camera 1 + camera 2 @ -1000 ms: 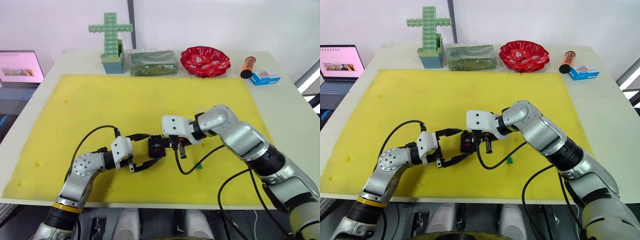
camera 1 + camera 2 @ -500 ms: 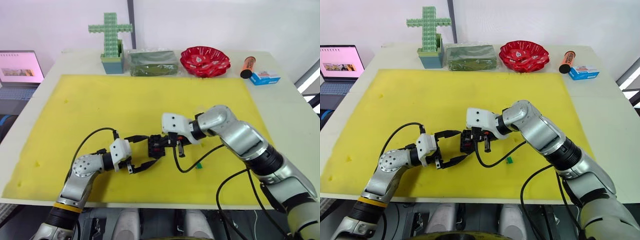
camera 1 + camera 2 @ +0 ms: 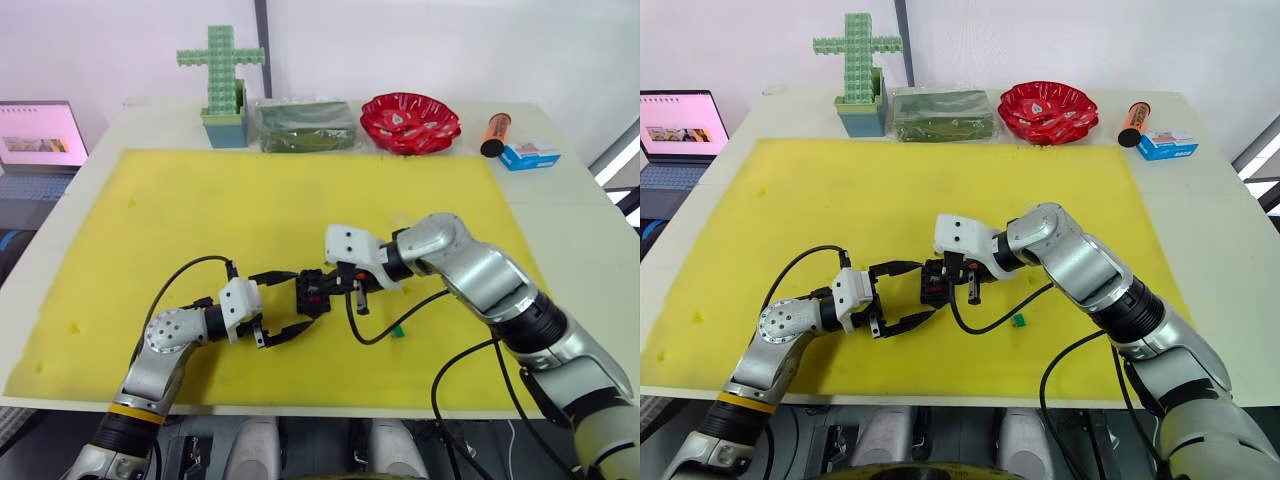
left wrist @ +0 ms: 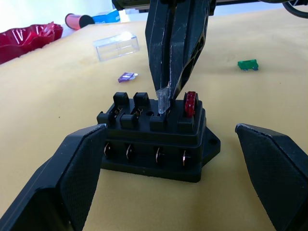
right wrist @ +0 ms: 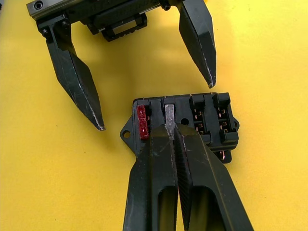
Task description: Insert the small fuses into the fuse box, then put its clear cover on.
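The black fuse box [image 4: 159, 139] sits on the yellow mat [image 3: 200, 200], with a red fuse [image 4: 191, 103] seated in an end slot. My right gripper [image 5: 169, 130] is shut on a grey fuse [image 4: 163, 103], whose lower end is at the slot next to the red one. My left gripper [image 3: 300, 298] is open, one finger on each side of the fuse box and not touching it. A green fuse [image 3: 397, 331] lies on the mat to the right. A purplish fuse [image 4: 127, 77] and the clear cover [image 4: 118, 46] lie beyond the box.
Along the table's far edge stand a green cross-shaped block [image 3: 221, 70], a wrapped green package [image 3: 305, 124], a red bowl [image 3: 410, 121], an orange tube [image 3: 495, 134] and a blue box [image 3: 530, 154]. A laptop [image 3: 35, 140] sits at the far left.
Almost nothing has moved. My right gripper has stayed over the fuse box with the grey fuse, and my left gripper has stayed open around the box.
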Controlling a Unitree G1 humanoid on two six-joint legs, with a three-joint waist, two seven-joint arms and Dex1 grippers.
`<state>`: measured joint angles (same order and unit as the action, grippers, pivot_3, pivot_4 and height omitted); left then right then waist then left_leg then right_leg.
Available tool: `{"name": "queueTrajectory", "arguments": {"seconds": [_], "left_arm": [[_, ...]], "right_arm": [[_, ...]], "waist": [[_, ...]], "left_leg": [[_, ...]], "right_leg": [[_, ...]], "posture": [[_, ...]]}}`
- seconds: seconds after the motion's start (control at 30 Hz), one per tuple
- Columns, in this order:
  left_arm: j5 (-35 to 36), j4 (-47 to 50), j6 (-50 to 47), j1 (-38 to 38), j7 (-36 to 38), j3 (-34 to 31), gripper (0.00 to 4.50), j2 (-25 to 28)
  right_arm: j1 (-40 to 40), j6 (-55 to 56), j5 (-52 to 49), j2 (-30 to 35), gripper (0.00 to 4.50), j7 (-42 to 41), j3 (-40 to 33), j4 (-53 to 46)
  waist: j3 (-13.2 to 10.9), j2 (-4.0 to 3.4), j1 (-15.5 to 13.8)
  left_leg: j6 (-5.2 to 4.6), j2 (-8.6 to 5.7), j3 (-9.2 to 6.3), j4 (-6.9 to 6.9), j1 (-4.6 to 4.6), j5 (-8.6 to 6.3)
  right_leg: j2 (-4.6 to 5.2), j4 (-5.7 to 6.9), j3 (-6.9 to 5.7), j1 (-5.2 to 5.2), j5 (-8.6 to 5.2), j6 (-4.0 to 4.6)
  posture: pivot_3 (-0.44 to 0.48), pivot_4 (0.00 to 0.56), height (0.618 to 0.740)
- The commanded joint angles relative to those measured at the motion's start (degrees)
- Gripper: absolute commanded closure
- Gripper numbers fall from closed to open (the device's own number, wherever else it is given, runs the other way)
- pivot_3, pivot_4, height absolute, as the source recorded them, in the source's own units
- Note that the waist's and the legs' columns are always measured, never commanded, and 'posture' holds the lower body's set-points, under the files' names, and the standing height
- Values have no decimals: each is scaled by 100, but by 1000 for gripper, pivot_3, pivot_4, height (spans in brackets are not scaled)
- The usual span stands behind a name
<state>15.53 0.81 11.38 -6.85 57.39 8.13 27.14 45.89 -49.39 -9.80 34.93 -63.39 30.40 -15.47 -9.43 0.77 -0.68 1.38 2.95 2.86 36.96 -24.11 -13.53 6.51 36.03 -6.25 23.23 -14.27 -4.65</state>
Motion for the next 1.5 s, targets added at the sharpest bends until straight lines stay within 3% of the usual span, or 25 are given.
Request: {"name": "queueTrajectory", "arguments": {"seconds": [0.03, 0.17, 0.8, 0.9, 1.0, 1.03, 1.5], "left_arm": [[69, 146, 68, -58, 20, -57, 0, 5], [86, 228, -4, -68, -5, -57, 0, 16], [153, 929, -744, -171, -199, -95, 0, 50], [159, 987, -839, -198, -204, -102, 0, 56], [161, 1012, -893, -214, -188, -113, 0, 75], [163, 1011, -903, -218, -187, -120, 0, 80], [140, 1071, -880, -97, -184, -157, 0, 150]], "right_arm": [[-14, 74, 49, 59, 3989, 23, -1, -48], [-23, 121, 26, 42, 2790, 21, -25, -57], [15, 411, -504, -152, 2790, -42, -622, -42], [-29, 394, -545, -167, 3383, 18, -630, -94], [-107, 456, -508, -141, 4333, 59, -541, -77], [-132, 483, -491, -130, 4422, 60, -514, -70], [-343, 711, -261, -127, 4422, 98, -305, 142]], "waist": [[0, 0, -1], [1, 1, -2], [1, 0, -1], [1, 0, -2], [1, 0, -5], [1, 0, -4], [1, 0, -1]], "left_leg": [[0, 0, 0, 0, 0, 0], [0, 0, 0, 0, 0, 0], [0, 0, 0, -1, -1, 0], [-1, 0, 0, -1, -1, 0], [-1, 0, 0, -1, -1, 0], [-1, 0, 0, -1, -1, 0], [-1, 0, 0, -1, -1, 0]], "right_leg": [[0, 0, 0, 0, 0, 0], [0, 0, 0, -1, 0, 0], [0, -1, 0, 0, 0, 0], [0, -1, 0, 0, 0, 0], [0, -1, 0, 0, 0, 0], [0, -1, 0, 0, 0, 0], [0, -1, 0, 0, 0, 0]], "posture": [[0, 150, 740], [0, 150, 740], [0, 150, 740], [0, 150, 740], [0, 150, 740], [0, 150, 740], [0, 150, 740]]}}
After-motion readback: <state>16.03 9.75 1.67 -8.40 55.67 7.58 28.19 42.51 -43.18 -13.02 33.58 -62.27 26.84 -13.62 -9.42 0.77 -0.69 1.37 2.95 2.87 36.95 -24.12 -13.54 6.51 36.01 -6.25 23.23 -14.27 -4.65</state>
